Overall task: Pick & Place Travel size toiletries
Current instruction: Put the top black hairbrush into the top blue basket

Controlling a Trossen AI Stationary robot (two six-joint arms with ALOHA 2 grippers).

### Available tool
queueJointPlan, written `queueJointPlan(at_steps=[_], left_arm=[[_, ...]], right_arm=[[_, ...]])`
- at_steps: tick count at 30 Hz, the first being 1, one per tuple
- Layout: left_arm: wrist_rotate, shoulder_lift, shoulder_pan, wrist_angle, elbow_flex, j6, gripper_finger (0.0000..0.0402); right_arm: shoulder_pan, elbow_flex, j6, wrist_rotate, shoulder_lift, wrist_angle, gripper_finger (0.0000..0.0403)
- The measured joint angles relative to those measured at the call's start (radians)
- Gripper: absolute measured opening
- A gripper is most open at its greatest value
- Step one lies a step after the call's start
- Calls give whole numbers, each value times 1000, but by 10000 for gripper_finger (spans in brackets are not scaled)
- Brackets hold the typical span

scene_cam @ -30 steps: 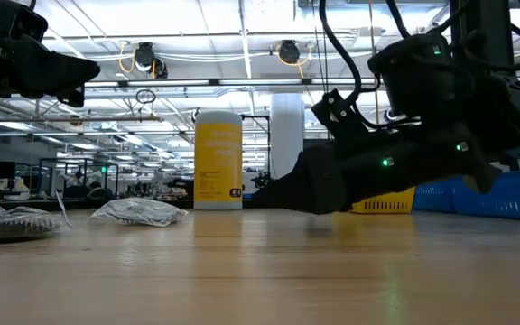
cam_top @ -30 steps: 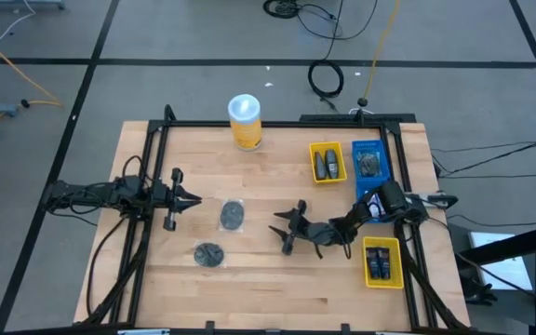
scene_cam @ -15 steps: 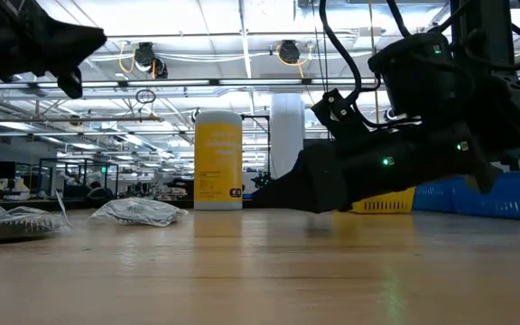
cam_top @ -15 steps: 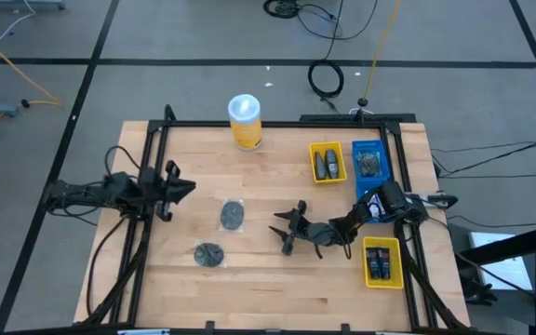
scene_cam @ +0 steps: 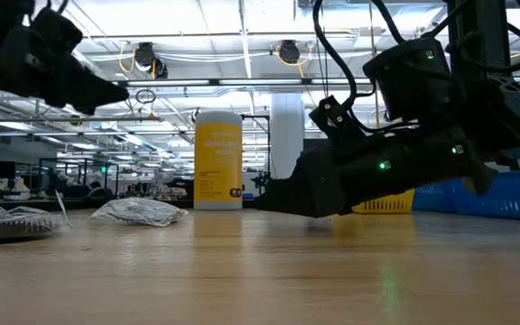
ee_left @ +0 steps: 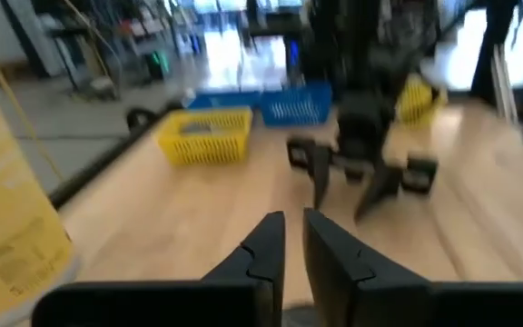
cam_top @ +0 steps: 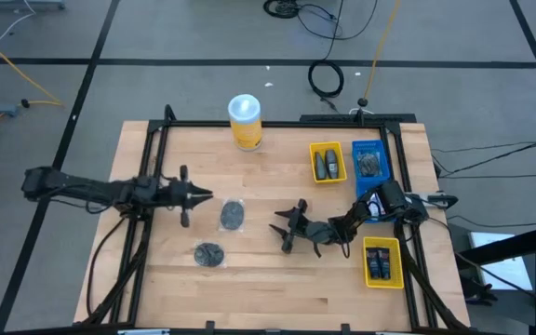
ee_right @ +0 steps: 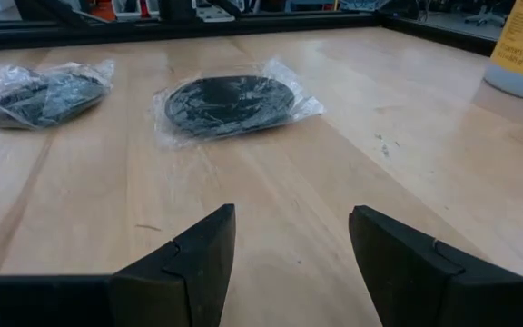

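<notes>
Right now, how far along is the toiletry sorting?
Mostly done: items fill the yellow tray, blue tray and near yellow tray. Nothing is held; the left gripper, nearly shut, points at one pouch. That and the other pouch remain. The right gripper waits open.

High view: overhead, straight down, takes in the whole table [cam_top: 277, 288], both arms and surrounding floor. Low view: at tabletop height, level across the wood toward the room behind, close to the right arm. Left wrist view: faces across the table toward the right gripper [ee_left: 361, 177] and the far trays. Right wrist view: low over the wood, close, facing two bagged pouches [ee_right: 230, 102]. Yellow canister [scene_cam: 218, 160] shows in all four views; the pouches in high, low and right wrist.
</notes>
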Motion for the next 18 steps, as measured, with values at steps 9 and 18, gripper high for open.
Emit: queueJointPlan(at_steps=[9, 18], left_arm=[[-1, 338, -90, -258, 209, -15, 168], [-59, 803, -210, -214, 360, 6, 206]], right_arm=[[0, 0, 0, 0, 0, -17, 208], [0, 0, 18, 0, 0, -24, 208]])
